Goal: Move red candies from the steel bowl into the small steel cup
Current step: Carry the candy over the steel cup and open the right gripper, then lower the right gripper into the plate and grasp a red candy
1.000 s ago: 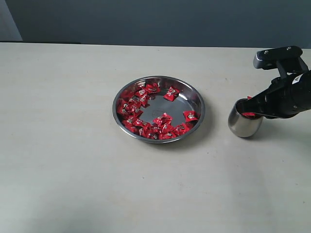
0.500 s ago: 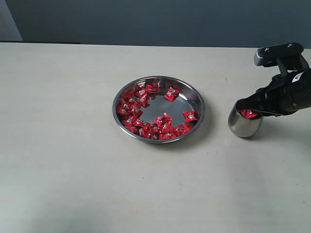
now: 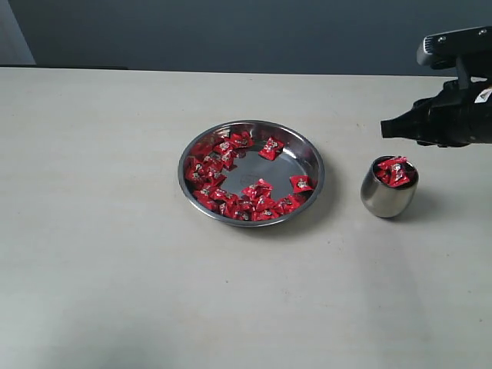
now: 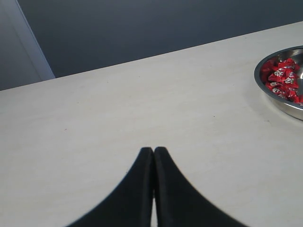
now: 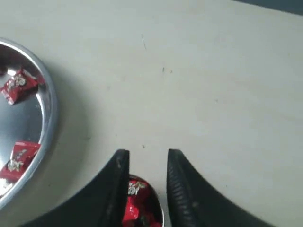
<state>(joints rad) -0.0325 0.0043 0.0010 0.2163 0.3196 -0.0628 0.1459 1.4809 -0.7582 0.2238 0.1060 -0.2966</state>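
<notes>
Candies (image 3: 254, 204) mostly lie in the bowl (image 3: 317, 167), a heap already fills the cup (image 3: 387, 201) beside the bowl, and the right gripper (image 5: 147, 153) hangs parted and empty, so many transfers remain.

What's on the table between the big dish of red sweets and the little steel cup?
Nothing: only bare table separates the steel bowl and the small steel cup, as the exterior view shows.
</notes>
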